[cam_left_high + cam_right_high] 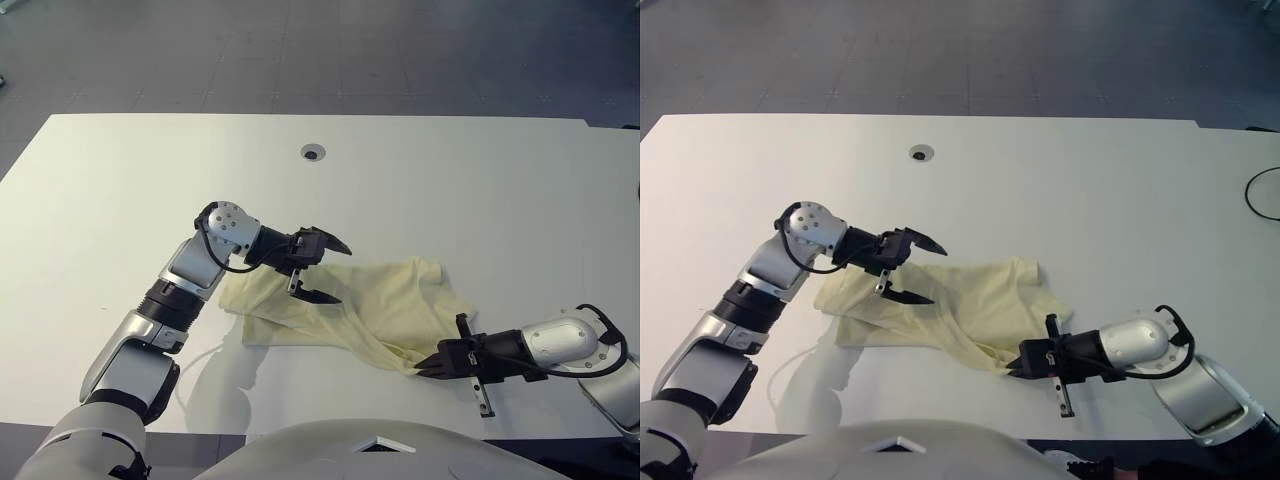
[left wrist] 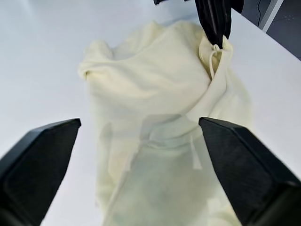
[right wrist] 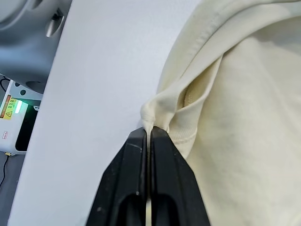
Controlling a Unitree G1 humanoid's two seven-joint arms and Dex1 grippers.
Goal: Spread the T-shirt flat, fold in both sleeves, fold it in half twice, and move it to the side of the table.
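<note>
A pale yellow T-shirt [image 1: 350, 305] lies crumpled near the front of the white table [image 1: 420, 190]. My left gripper [image 1: 328, 270] hovers open just above the shirt's left part, one finger high and one low, with nothing between them. In the left wrist view the wide-apart fingertips [image 2: 42, 160] frame the bunched T-shirt [image 2: 160, 117]. My right gripper [image 1: 422, 369] is at the shirt's near right corner, shut on a pinched fold of the T-shirt [image 3: 155, 120], as the right wrist view shows.
A small round hole [image 1: 313, 152] sits in the table toward the back. Bare tabletop lies on all sides of the shirt. The table's front edge [image 1: 230, 432] runs close below the shirt, and grey floor [image 1: 300, 50] lies beyond the far edge.
</note>
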